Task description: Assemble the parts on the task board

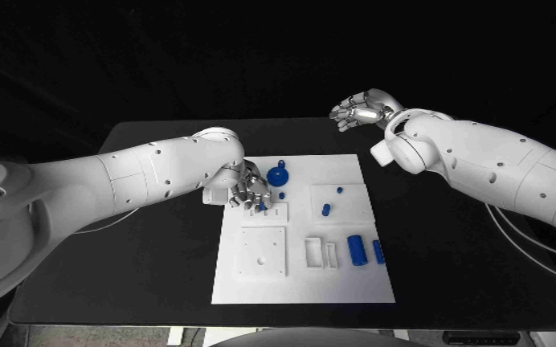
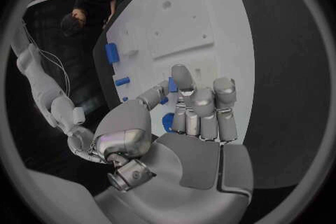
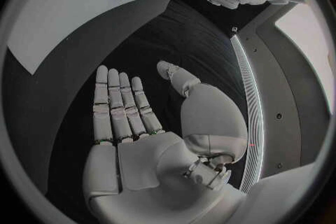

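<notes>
Left robot hand (image 1: 247, 190) down on the task board (image 1: 348, 284) near its far left corner, silver fingers (image 2: 203, 109) curled together over a small blue part (image 1: 263, 206) at their tips. Touching or pinching: cannot tell, the fingers hide most of it. Blue of that part peeking out beside the fingers in the left wrist view, against the board's flat white surface.

Just beside, toward the board's far edge, a round blue wheel-like part (image 1: 278, 175), disc-shaped with a hub and ridged rim, smooth moulded plastic by the look. Clearly nearer the left robot hand than the right.

Right robot hand (image 1: 361, 111) raised off the board, beyond its far right corner over the black worktop (image 1: 464, 283), fingers spread and palm bare in the right wrist view, holding nothing. Well apart from every part.

Further out, toward the board's middle right, two small blue pegs (image 1: 327, 210) standing in a raised white square. Near the near right corner, two blue cylinders (image 1: 358, 250) lying side by side, long axes running from near edge to far edge, next to narrow white slots. On the left near side, a raised white rectangular block (image 1: 263, 251) with small holes.

Likely next move for the left robot hand, since the small part sits right under it.
</notes>
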`<action>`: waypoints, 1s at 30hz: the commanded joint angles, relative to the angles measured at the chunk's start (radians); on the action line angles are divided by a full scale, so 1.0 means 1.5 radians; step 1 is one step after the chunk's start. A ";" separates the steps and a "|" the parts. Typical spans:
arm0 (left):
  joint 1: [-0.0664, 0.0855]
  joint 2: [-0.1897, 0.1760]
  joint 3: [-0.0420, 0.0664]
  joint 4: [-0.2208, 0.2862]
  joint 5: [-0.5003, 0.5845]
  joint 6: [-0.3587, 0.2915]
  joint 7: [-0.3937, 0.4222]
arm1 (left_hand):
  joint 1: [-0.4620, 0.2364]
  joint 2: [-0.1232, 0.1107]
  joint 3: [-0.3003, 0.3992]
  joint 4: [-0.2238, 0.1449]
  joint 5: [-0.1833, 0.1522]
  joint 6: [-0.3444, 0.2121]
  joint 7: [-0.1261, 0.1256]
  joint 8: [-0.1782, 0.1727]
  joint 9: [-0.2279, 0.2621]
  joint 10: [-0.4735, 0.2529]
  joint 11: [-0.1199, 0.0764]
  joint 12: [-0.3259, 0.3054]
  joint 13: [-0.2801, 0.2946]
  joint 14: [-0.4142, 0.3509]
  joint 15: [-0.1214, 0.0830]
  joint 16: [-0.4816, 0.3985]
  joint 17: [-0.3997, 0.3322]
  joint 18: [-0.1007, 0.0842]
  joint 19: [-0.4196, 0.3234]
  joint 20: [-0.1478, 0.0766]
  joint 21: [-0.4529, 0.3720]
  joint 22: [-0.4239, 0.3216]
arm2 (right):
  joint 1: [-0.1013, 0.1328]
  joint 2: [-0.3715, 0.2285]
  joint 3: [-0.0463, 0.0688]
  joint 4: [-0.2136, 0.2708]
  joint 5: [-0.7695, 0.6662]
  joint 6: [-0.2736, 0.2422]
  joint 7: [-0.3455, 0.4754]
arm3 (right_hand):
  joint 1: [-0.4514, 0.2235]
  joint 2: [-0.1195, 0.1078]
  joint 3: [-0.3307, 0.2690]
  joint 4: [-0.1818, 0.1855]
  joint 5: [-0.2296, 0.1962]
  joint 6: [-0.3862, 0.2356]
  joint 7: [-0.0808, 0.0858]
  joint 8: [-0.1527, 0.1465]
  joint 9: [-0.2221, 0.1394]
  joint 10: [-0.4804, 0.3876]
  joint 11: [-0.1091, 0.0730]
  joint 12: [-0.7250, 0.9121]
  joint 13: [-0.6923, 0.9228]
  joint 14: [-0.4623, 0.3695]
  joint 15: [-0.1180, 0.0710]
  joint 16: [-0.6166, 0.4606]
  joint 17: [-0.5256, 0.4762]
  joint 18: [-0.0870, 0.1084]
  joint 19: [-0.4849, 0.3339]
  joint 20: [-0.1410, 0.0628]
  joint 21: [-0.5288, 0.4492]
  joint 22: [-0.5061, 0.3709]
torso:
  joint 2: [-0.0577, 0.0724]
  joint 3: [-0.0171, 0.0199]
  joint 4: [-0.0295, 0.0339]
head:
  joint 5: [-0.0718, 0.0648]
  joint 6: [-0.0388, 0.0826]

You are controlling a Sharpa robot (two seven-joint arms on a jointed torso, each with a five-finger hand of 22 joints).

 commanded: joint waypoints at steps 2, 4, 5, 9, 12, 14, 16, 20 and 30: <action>0.000 0.006 0.000 -0.006 -0.006 -0.016 0.002 | 0.044 0.045 0.066 -0.064 0.005 0.003 0.000 -0.004 0.015 -0.004 0.000 0.004 0.001 0.002 -0.006 0.002 -0.001 0.011 0.003 -0.073 0.003 0.001 | 0.000 0.001 0.000 0.000 0.001 0.008 0.004 | -0.005 0.000 -0.003 0.000 0.003 -0.004 0.016 -0.004 -0.001 0.000 0.003 0.000 -0.001 -0.002 0.003 0.000 -0.001 0.005 -0.005 -0.002 -0.004 -0.001 | 0.000 0.0001 0.0000 | 0.001 0.000; 0.000 0.007 0.000 -0.008 -0.006 -0.015 0.003 | 0.044 0.045 0.066 -0.064 0.005 0.003 0.000 -0.005 0.015 -0.003 0.000 0.004 0.001 0.002 -0.007 0.002 -0.001 0.011 0.003 -0.073 0.003 0.001 | 0.000 0.001 0.000 0.000 0.001 0.009 0.004 | -0.005 0.000 -0.003 0.000 0.003 -0.005 0.016 -0.004 -0.001 0.000 0.003 0.000 -0.001 -0.002 0.003 0.000 -0.001 0.005 -0.005 -0.002 -0.004 -0.001 | 0.000 0.0000 -0.0001 | 0.001 0.000; 0.000 0.008 0.000 -0.008 -0.006 -0.015 0.003 | 0.045 0.044 0.066 -0.064 0.003 0.004 0.000 -0.005 0.015 -0.003 0.000 0.005 0.002 0.003 -0.007 0.003 -0.001 0.012 0.004 -0.073 0.004 0.001 | 0.000 0.001 0.000 0.000 0.001 0.009 0.004 | -0.005 0.000 -0.003 0.000 0.003 -0.005 0.016 -0.004 -0.001 0.000 0.003 0.000 -0.001 -0.002 0.003 0.000 -0.001 0.005 -0.005 -0.002 -0.004 -0.001 | 0.000 0.0000 -0.0001 | 0.001 0.000; -0.001 0.012 0.000 -0.011 -0.011 -0.020 0.003 | 0.045 0.044 0.066 -0.064 0.001 0.005 0.000 -0.005 0.014 -0.002 -0.001 0.005 0.003 0.003 -0.007 0.003 -0.001 0.012 0.005 -0.074 0.004 0.001 | 0.000 0.001 0.000 0.000 0.001 0.009 0.004 | -0.005 0.000 -0.003 0.000 0.003 -0.005 0.016 -0.004 -0.001 0.000 0.003 0.000 -0.002 -0.002 0.003 0.000 -0.001 0.005 -0.005 -0.002 -0.004 -0.001 | 0.000 0.0000 -0.0002 | 0.001 0.000; -0.002 0.013 0.000 -0.013 -0.014 -0.028 0.003 | 0.045 0.044 0.066 -0.064 0.001 0.005 0.000 -0.005 0.014 -0.002 -0.001 0.005 0.003 0.004 -0.007 0.003 -0.001 0.012 0.005 -0.074 0.004 0.001 | 0.000 0.001 0.000 0.001 0.001 0.009 0.004 | -0.005 0.000 -0.003 0.000 0.003 -0.005 0.016 -0.004 -0.001 0.000 0.003 0.000 -0.002 -0.002 0.003 0.000 -0.001 0.005 -0.005 -0.002 -0.004 -0.001 | 0.000 0.0001 -0.0003 | 0.001 0.000; -0.003 0.013 0.000 -0.014 -0.014 -0.030 0.003 | 0.045 0.044 0.066 -0.064 0.001 0.005 0.000 -0.005 0.014 -0.002 -0.001 0.005 0.003 0.004 -0.007 0.003 -0.001 0.012 0.005 -0.074 0.004 0.001 | 0.000 0.001 0.000 0.001 0.001 0.009 0.004 | -0.005 0.000 -0.003 0.000 0.003 -0.005 0.016 -0.004 -0.001 -0.001 0.003 0.000 -0.002 -0.002 0.003 0.000 -0.001 0.005 -0.005 -0.002 -0.004 -0.001 | 0.000 0.0000 -0.0006 | 0.000 0.001; -0.003 0.013 0.000 -0.014 -0.015 -0.033 0.003 | 0.045 0.044 0.066 -0.064 0.001 0.005 0.000 -0.005 0.014 -0.002 -0.001 0.005 0.003 0.004 -0.007 0.003 -0.001 0.012 0.005 -0.074 0.004 0.001 | 0.000 0.001 0.000 0.001 0.001 0.009 0.004 | -0.005 0.000 -0.003 0.000 0.003 -0.005 0.016 -0.004 -0.001 -0.001 0.003 0.001 -0.002 -0.003 0.003 0.000 -0.001 0.005 -0.005 -0.002 -0.004 -0.001 | 0.000 -0.0001 -0.0006 | 0.000 0.001; -0.003 0.014 0.000 -0.014 -0.020 -0.039 0.004 | 0.045 0.044 0.066 -0.064 0.001 0.005 -0.001 -0.005 0.014 -0.002 -0.001 0.005 0.003 0.004 -0.007 0.003 -0.001 0.012 0.005 -0.074 0.004 0.001 | 0.000 0.000 0.000 0.001 0.001 0.009 0.004 | -0.005 0.000 -0.003 0.000 0.003 -0.005 0.016 -0.004 -0.001 -0.001 0.003 0.001 -0.002 -0.003 0.003 0.000 -0.002 0.005 -0.005 -0.002 -0.004 -0.001 | 0.000 -0.0001 -0.0003 | 0.000 0.001; -0.003 0.007 0.000 -0.010 -0.020 -0.028 0.017 | 0.058 0.030 0.070 -0.070 0.014 0.013 -0.003 -0.011 0.012 0.001 -0.003 0.004 0.007 0.008 -0.010 0.005 0.000 0.013 0.009 -0.074 0.004 0.000 | 0.000 0.000 0.000 0.001 0.001 0.011 0.004 | -0.005 0.000 -0.004 0.000 0.003 -0.005 0.017 -0.004 -0.002 -0.001 0.003 0.001 -0.003 -0.003 0.003 0.000 -0.002 0.005 -0.005 -0.002 -0.004 -0.001 | 0.000 -0.0002 -0.0004 | 0.000 0.000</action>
